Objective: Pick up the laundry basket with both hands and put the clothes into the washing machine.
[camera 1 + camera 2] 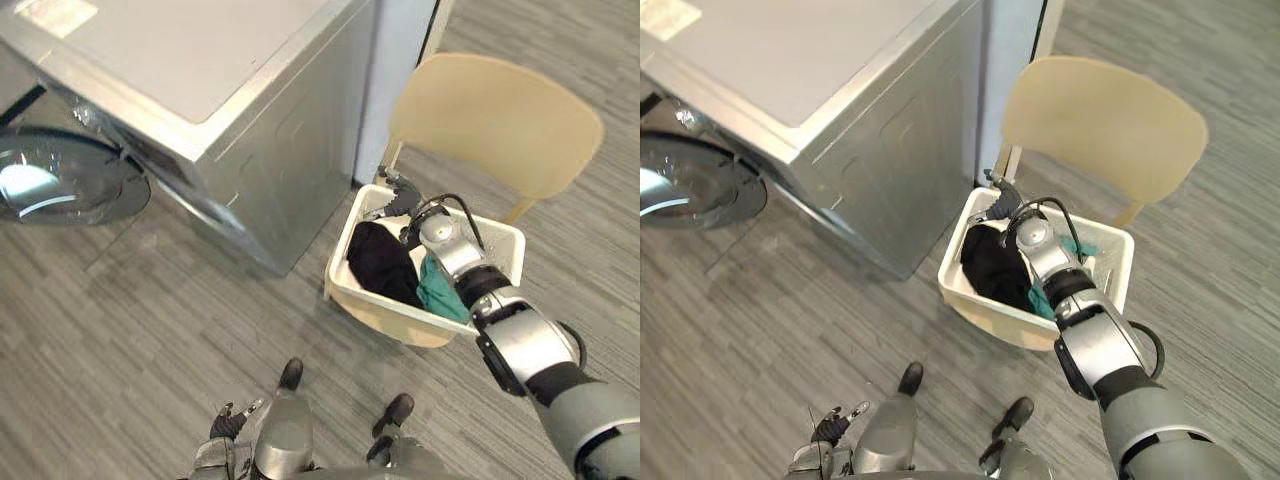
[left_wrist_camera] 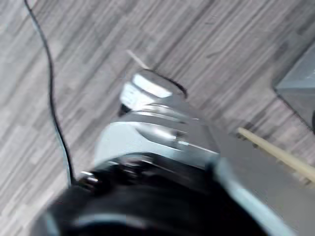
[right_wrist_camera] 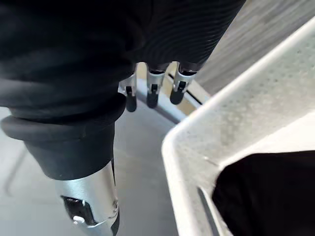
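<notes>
Under the basket (image 1: 400, 318), a chair (image 1: 495, 115); washing machine (image 1: 200, 60) beside.

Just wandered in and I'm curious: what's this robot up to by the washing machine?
The robot has its right hand at the far rim of a white laundry basket on a tan chair, beside the washing machine. Its fingers are straight, not yet gripping. A black garment and a teal garment lie in the basket. The left hand hangs low. The washer's round door looks swung open.
</notes>
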You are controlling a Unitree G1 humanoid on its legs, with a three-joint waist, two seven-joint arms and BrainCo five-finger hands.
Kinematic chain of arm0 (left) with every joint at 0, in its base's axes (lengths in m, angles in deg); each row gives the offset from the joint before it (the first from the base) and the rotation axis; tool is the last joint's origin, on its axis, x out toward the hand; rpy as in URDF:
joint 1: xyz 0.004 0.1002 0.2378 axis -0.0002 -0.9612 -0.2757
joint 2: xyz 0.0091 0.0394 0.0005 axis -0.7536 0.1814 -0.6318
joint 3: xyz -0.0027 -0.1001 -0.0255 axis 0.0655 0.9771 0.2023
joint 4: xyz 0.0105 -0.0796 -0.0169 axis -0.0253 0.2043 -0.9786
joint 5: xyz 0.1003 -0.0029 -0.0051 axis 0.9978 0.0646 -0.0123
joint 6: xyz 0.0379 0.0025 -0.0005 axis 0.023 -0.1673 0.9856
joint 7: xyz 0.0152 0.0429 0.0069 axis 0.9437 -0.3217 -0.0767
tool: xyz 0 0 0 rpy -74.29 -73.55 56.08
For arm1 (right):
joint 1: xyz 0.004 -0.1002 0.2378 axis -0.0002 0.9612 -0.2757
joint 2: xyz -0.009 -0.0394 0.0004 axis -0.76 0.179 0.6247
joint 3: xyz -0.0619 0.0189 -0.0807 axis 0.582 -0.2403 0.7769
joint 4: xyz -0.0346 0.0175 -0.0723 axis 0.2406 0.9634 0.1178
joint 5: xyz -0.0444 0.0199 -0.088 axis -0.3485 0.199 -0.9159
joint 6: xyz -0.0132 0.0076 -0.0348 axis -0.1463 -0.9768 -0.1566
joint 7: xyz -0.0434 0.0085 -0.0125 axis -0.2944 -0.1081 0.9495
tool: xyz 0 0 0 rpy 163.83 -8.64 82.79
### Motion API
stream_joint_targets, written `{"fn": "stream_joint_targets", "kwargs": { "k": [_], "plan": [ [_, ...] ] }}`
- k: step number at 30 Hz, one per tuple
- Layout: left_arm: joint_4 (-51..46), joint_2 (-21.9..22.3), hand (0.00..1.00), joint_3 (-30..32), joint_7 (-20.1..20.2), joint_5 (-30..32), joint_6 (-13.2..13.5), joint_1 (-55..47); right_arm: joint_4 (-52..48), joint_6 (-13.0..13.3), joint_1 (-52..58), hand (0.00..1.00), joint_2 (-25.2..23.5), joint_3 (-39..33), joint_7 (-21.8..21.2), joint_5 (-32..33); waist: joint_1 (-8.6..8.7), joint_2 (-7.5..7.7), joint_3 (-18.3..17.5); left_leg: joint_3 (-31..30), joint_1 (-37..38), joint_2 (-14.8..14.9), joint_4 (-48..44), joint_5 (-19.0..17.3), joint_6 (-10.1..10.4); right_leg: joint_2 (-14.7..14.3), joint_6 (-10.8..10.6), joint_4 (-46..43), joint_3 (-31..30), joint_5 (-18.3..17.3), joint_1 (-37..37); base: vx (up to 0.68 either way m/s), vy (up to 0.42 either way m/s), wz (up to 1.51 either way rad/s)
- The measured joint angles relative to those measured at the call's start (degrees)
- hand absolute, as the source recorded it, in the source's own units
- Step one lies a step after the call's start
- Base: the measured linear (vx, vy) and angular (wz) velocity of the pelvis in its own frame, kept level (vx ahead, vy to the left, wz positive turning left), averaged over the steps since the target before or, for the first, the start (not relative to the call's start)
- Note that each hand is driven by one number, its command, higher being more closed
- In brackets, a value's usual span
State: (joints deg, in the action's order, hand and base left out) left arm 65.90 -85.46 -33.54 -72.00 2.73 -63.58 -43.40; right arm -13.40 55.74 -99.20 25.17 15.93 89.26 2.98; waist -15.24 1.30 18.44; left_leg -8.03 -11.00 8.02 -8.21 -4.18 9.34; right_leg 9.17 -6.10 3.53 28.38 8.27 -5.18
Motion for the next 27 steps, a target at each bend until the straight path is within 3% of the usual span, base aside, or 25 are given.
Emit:
{"fn": "stream_joint_targets", "kwargs": {
  "k": [3, 8, 19, 27],
  "plan": [
    [-1.08, -0.32, 0.0, -1.41, -1.12, -2.02, 0.19, 2.25, 3.01, -0.38, -2.83, 0.0, -0.56, -2.83, 0.71, 0.04, 0.07, 0.27, 4.38, -0.51, -3.02, 0.02, -2.25, -0.02, 0.0, -0.08, 0.72, -0.57, -0.16, 0.51, -2.01, -0.18, 0.017, 0.01],
    [-3.36, -1.27, 0.0, -5.39, -2.41, -4.04, 0.78, 4.48, 7.46, -2.33, -4.14, 0.0, -0.56, -6.81, 2.57, 0.04, 0.14, 0.22, 7.38, -1.51, -5.7, 0.36, -3.36, -0.02, -0.01, -0.41, 1.23, -1.59, 0.34, 0.89, -3.93, -0.12, -0.001, 0.08],
    [-5.12, -2.67, 0.0, -10.29, -3.77, -4.56, 1.29, 6.43, 10.59, -2.71, -8.04, 0.0, 2.05, -9.6, 4.55, 0.03, -0.31, -0.26, 8.35, -3.24, -11.6, 0.48, -4.81, 0.9, 0.17, -0.8, 1.82, -2.27, 1.67, 1.34, -8.42, -0.03, -0.002, 0.05],
    [-5.07, -2.28, 0.0, -11.17, -4.82, -6.1, 1.75, 9.75, 12.71, -2.87, -8.2, 0.0, 6.17, -9.56, 5.62, -0.12, -1.52, -2.18, 10.28, -8.03, -18.15, -0.17, -5.73, 2.09, 0.64, -1.14, 2.11, -2.38, 6.1, 1.14, -11.47, -0.01, 0.0, 0.21]
  ]
}}
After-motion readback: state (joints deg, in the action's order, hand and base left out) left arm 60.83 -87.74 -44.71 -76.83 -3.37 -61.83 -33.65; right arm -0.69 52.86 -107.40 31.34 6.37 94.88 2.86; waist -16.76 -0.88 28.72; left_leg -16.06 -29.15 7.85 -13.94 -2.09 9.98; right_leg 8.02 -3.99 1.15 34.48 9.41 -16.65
